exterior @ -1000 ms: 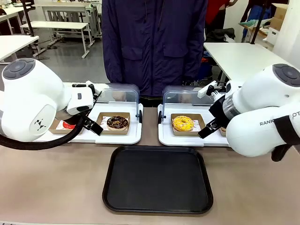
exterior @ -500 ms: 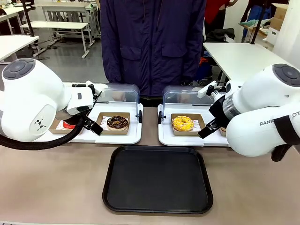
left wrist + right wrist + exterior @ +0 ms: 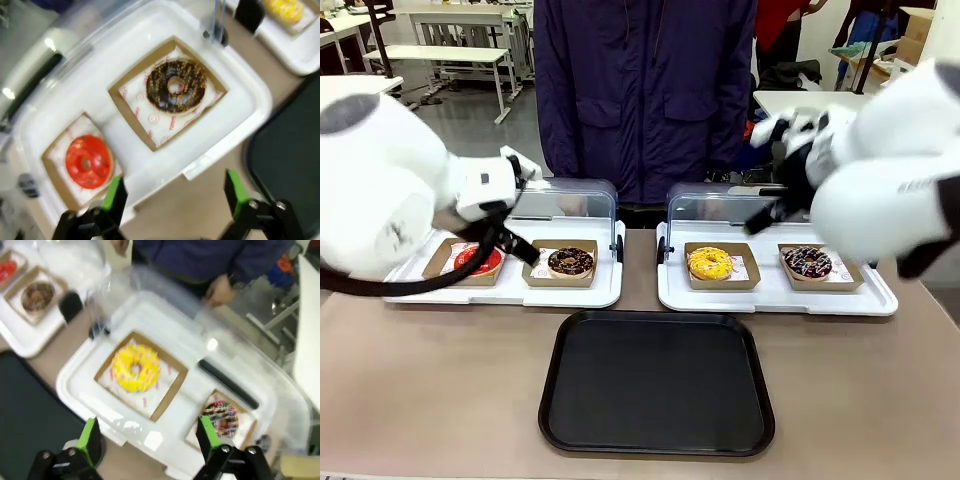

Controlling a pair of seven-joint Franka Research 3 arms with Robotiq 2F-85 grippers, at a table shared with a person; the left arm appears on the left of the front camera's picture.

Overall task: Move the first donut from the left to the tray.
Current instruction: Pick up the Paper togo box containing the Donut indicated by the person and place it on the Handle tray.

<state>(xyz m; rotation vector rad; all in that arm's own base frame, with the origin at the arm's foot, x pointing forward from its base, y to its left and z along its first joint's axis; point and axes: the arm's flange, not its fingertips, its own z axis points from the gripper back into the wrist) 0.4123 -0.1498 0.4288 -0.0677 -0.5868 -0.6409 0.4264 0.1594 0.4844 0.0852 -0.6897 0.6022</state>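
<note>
The red donut (image 3: 478, 260) sits at middle left. The tray (image 3: 657, 385) lies at bottom middle. The left gripper (image 3: 175, 192) and right gripper (image 3: 149, 435) are spread wide.

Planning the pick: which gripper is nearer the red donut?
Left. The left gripper hovers high and to the side of the red donut; the right gripper hovers by the yellow donut, far off.

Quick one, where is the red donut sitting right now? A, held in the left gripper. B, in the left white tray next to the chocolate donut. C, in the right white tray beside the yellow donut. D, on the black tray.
B: the red donut lies in its cardboard holder in the left white tray, beside the chocolate donut, and the left gripper is open, holding nothing.
</note>
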